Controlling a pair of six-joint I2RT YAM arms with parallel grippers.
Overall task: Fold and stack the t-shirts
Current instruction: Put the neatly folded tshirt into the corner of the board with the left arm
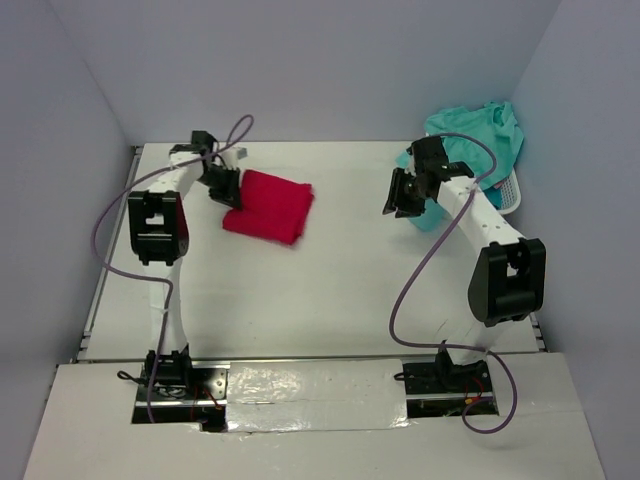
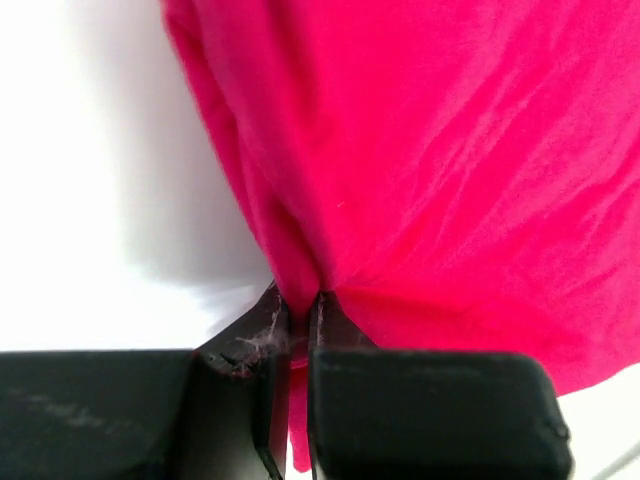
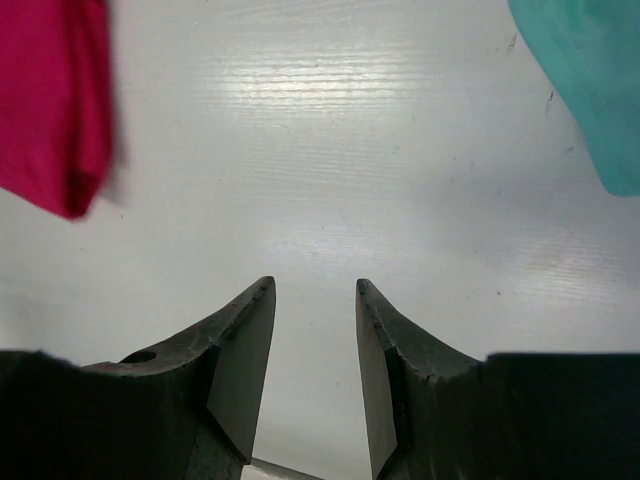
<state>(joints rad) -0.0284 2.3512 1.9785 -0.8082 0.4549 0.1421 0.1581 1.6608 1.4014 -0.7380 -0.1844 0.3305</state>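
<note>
The red shirt (image 1: 268, 206) lies folded into a thick rectangle on the white tabletop (image 1: 330, 290), in the left rear part. The left hand (image 1: 222, 185) sits at its left edge. From above, the hand's grip cannot be read. The left wrist view settles it: the left hand (image 2: 298, 312) is pressed nearly together, pinching a fold of the red shirt (image 2: 430, 150), which puckers into the narrow gap.

The right hand (image 1: 405, 192) hangs over bare tabletop, well apart from the red shirt. In its own wrist view the right hand (image 3: 315, 300) is spread with nothing between its fingers. The red shirt (image 3: 50, 100) shows at the upper left corner and teal cloth at the upper right.

Only the overhead view shows the teal shirts (image 1: 480, 135) heaped in a white basket (image 1: 512, 200) in the rear right corner.
</note>
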